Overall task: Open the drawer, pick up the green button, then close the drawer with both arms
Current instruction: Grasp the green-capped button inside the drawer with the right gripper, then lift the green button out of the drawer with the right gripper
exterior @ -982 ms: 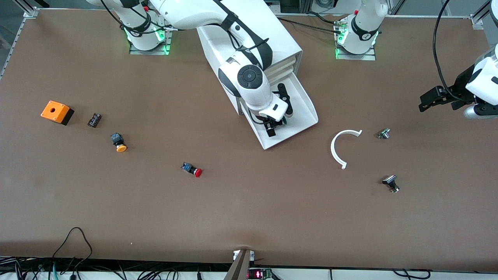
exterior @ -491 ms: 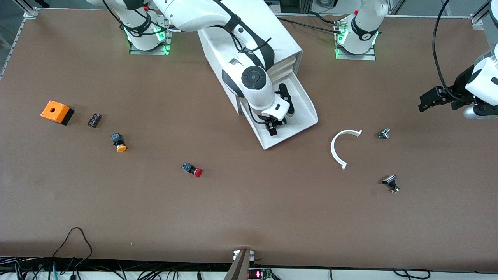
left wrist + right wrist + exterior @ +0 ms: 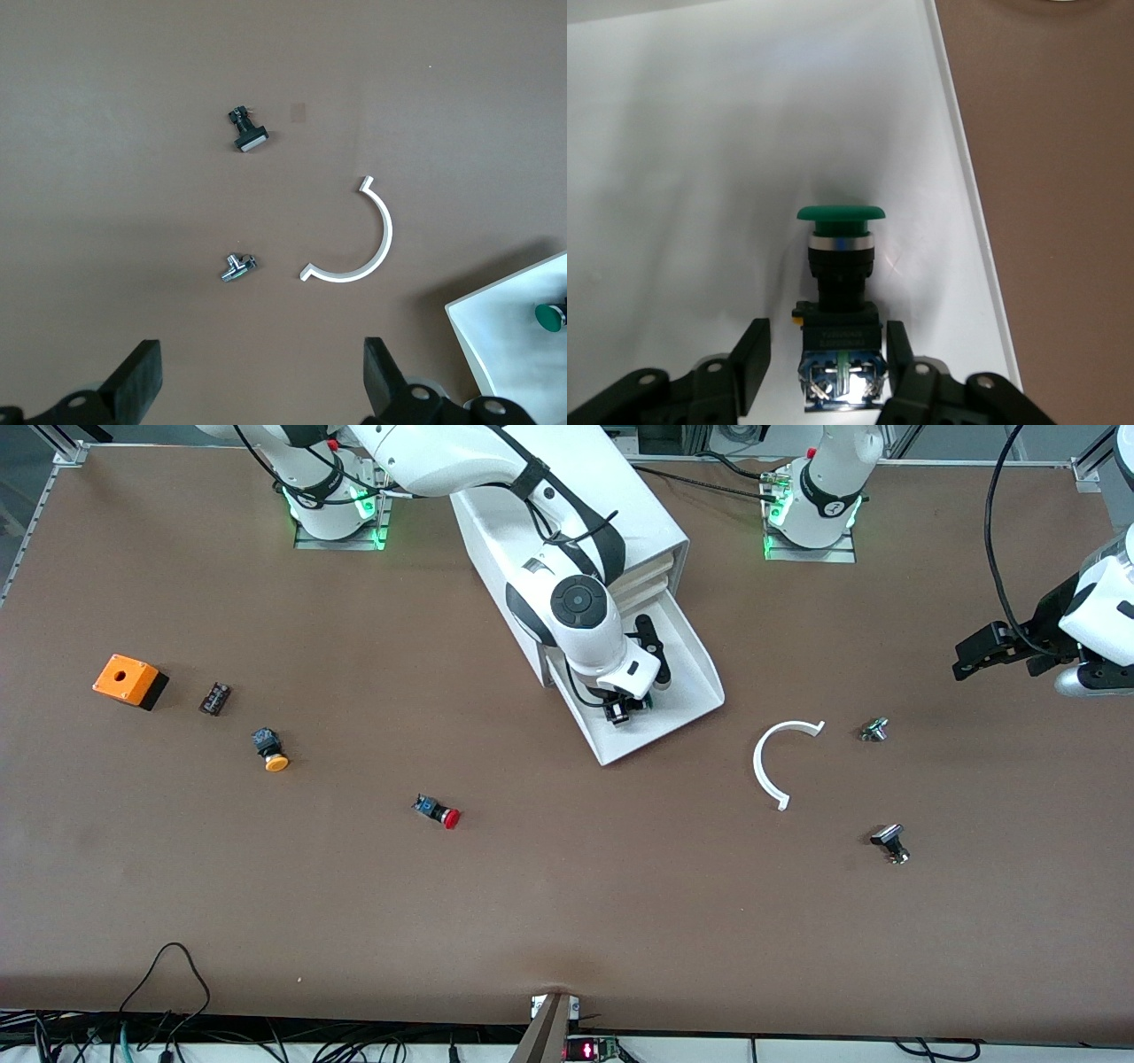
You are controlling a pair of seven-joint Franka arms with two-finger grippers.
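Table [image 3: 567,921] brown and wide, with cabinet [image 3: 656,522] standing white at 12 o'clock between the two arm bases. Bottom drawer [image 3: 700,682] pulled out toward 5 o'clock, the three above it shut. Right arm reaching from 11 o'clock down over the cabinet, right gripper [image 3: 620,713] lowered inside the open drawer. Seen from the right wrist: right gripper [image 3: 826,363] straddling the dark body of the button [image 3: 837,266], which lies on its side on the drawer floor [image 3: 700,133], green cap pointing away from the wrist; one finger [image 3: 895,354] just about touching the body, a sliver of white floor showing beside the other (not yet clenched). Left arm waiting at 3 o'clock, left gripper [image 3: 961,664] released, spread wide in the air over bare table. White arc [image 3: 766,766] at 4 o'clock of the drawer. Orange box [image 3: 128,680] at 9 o'clock of the table. Orange-capped button [image 3: 270,749] and red-capped button [image 3: 437,811] toward 8 o'clock, well apart.
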